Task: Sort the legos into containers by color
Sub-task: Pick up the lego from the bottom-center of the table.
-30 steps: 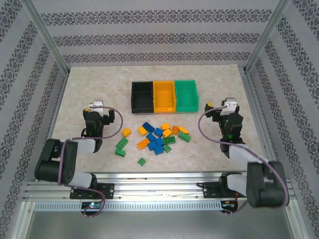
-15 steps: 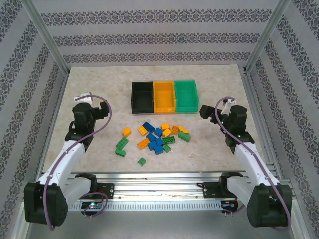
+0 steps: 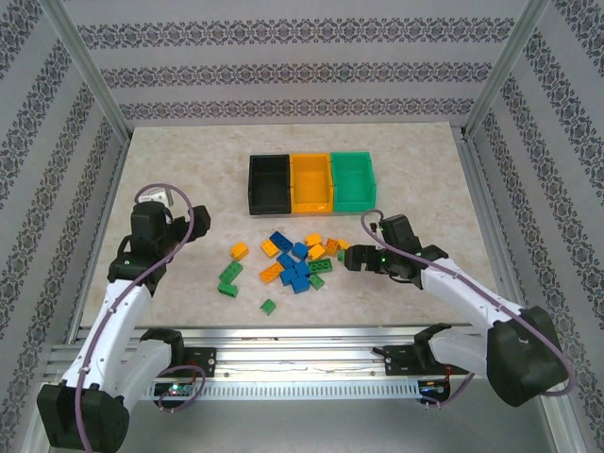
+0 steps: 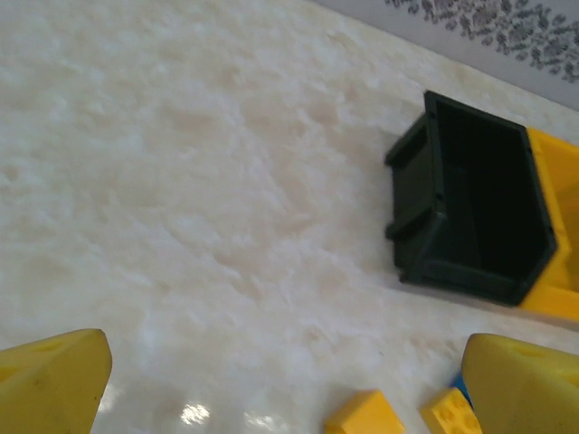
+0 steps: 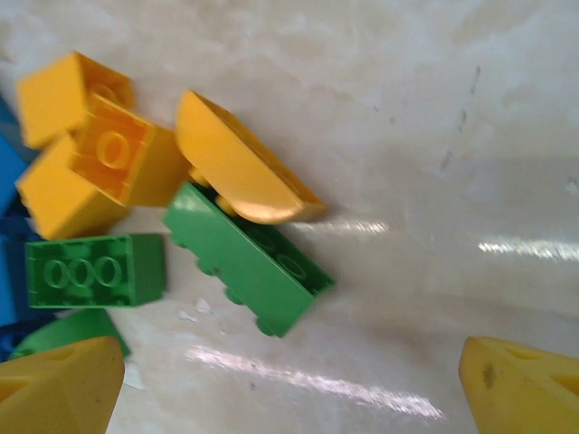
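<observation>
Overhead, the legos [image 3: 297, 260] lie in a loose heap on the desk [image 3: 189, 160] at the middle of the frame, just below the containers [image 3: 311, 157]. The right hand [image 3: 353, 257] reaches in from the right to the heap's right edge. It is spread wide and holds nothing.

In the right wrist view its yellow fingertips [image 5: 59, 384] sit in the two bottom corners. A long green brick [image 5: 249, 262] lies at mid-frame, above the gap between them and touching neither. A curved yellow brick [image 5: 240, 167] rests against the upper side of that brick. A three-stud green brick [image 5: 95, 269] lies just to its left. More yellow bricks sit at the upper left, with blue ones at the left edge.

The left hand [image 3: 192, 223] hangs at the left of the overhead frame, well apart from the heap, also wide and holding nothing. A stray yellow brick [image 3: 239, 250] lies between it and the heap, and a small green brick [image 3: 269, 306] lies below the heap.

The containers stand joined in a row: black bin [image 3: 269, 184] at the left, orange-yellow bin [image 3: 311, 184] in the middle, green bin [image 3: 353, 181] at the right. Their floors show plain from above. In the left wrist view the black bin's inside, at the upper right, is dark and bare. Every brick in view lies on the desk outside the bins.
</observation>
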Controlling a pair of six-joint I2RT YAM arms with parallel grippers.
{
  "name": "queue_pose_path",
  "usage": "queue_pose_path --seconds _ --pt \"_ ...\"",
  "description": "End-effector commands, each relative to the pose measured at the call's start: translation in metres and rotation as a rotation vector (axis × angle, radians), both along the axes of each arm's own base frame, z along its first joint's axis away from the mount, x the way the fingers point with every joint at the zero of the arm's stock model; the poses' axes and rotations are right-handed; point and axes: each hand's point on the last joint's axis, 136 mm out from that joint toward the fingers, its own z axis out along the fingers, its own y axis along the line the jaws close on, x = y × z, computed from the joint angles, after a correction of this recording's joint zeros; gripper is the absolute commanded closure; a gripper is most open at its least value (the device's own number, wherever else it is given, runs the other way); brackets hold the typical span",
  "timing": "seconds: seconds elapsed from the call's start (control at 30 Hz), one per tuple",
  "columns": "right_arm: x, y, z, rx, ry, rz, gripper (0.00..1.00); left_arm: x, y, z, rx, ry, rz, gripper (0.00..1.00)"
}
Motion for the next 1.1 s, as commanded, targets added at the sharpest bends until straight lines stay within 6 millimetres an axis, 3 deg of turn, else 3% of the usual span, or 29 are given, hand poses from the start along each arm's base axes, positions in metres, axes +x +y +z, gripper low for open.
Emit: queue_pose_path --seconds 0.0,0.23,0.5,0.73,1.07 --pt "0.001 -0.007 -0.002 -0.090 0.023 -0.004 0.05 -0.011 -0.021 -0.007 -0.137 0.134 -0.086 0.01" --pt "0.002 0.004 -0.022 -0.172 0.099 0.045 0.06 -0.033 -0.007 -0.044 -0.013 0.444 -0.108 0.01" --pt "0.008 0.024 -0.032 -0.227 0.131 0.108 0.15 -0.040 -0.004 -0.080 -0.028 0.509 -0.076 0.01" --pt "0.018 0.033 -0.031 -0.266 0.128 0.141 0.25 -0.036 -0.009 -0.083 -0.058 0.520 -0.087 0.01" --pt "0.019 0.042 -0.032 -0.266 0.156 0.165 0.54 -0.030 -0.021 -0.089 -0.135 0.514 -0.100 0.01"
